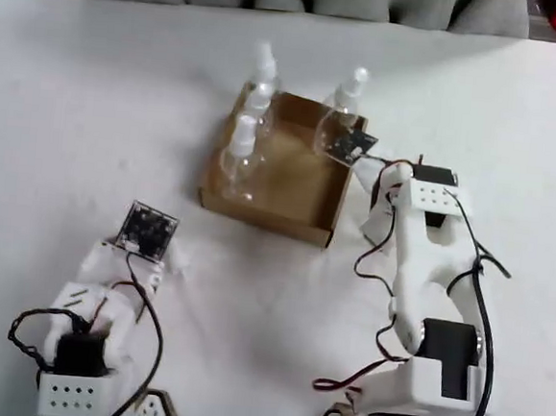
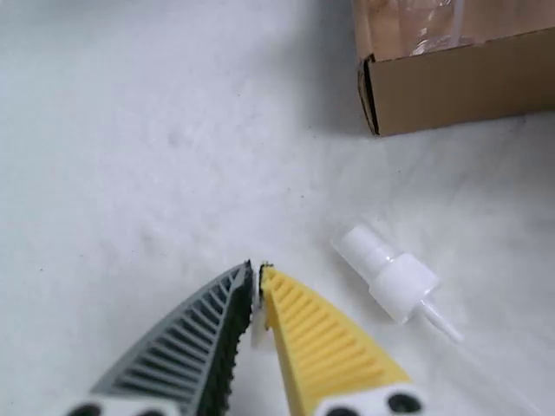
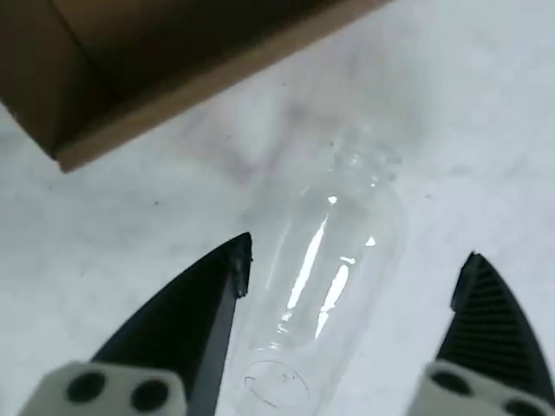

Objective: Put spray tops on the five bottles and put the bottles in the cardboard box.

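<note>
The right gripper (image 3: 357,256) was released, astride a clear bottle (image 3: 316,290) lying on the tabletop (image 3: 486,104) beside the cardboard box (image 3: 130,78). The left gripper (image 2: 257,276) was clenched, a loose spray top (image 2: 390,279) lying near it.

On the bench (image 1: 95,88) the cardboard box (image 1: 258,214) sits near the middle, toward the back. In it stand a row of 3 bottles (image 1: 241,152) along its left wall and 1 more bottle (image 1: 341,112) in its back right corner. The right hand (image 3: 357,256) is just beside the box's right wall, and a 5th bottle (image 3: 334,251) lies flat on the bench between its parted fingers, near a box corner. The left hand (image 2: 257,273) is at the front left, well apart from the box, with its fingertips together. A loose spray top (image 2: 386,277) lies on its side just beside that hand, toward the box.
</note>
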Tool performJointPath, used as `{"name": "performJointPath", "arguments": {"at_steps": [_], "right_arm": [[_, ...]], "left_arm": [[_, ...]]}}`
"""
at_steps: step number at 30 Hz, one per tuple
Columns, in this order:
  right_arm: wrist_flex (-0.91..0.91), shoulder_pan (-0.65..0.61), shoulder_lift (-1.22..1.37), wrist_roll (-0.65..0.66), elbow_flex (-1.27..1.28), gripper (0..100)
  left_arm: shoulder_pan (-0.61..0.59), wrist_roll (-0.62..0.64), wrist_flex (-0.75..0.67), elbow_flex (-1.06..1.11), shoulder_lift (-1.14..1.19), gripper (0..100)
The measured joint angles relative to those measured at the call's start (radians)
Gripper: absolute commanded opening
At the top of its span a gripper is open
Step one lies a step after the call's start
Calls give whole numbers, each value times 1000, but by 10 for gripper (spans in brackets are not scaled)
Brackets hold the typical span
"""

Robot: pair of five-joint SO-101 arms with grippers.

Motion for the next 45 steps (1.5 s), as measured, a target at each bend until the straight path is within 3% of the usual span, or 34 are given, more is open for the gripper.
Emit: {"name": "performJointPath", "arguments": {"at_steps": [20, 31, 34, 45], "right_arm": [[-104, 63, 149, 74, -29, 317], [-104, 63, 150, 74, -35, 15], [-104, 63, 150, 74, -48, 20], [-104, 64, 63, -242, -60, 15]], "left_arm": [[0, 0, 0, 0, 0, 24], [0, 0, 0, 0, 0, 24], [0, 0, 0, 0, 0, 24], [0, 0, 0, 0, 0, 24]]}}
